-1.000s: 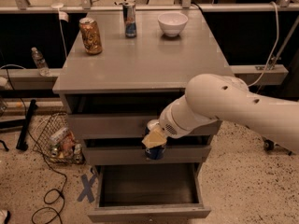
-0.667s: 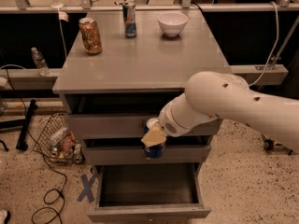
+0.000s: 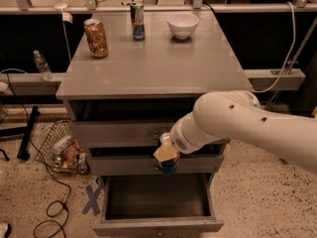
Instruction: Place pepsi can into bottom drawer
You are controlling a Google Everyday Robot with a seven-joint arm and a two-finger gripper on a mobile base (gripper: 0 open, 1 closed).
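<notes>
Above the open bottom drawer [image 3: 157,226], gripper [image 3: 167,158] is clamped on the pepsi can [image 3: 168,167], level with the middle drawer front [image 3: 124,164]. Over the last second it dipped only slightly, down and right. Can isn't in yet; descent looks barely begun.

- pepsi can [image 3: 169,167]: being mostly covered by the gripper [image 3: 167,156] clasping it above the open bottom drawer [image 3: 158,226]; its logo is being hidden.
- drawer front: being cropped by the lower edge.
- arm [image 3: 257,128]: being cut off at right.
- wire basket [image 3: 46,139]: contents being left indistinct.
</notes>
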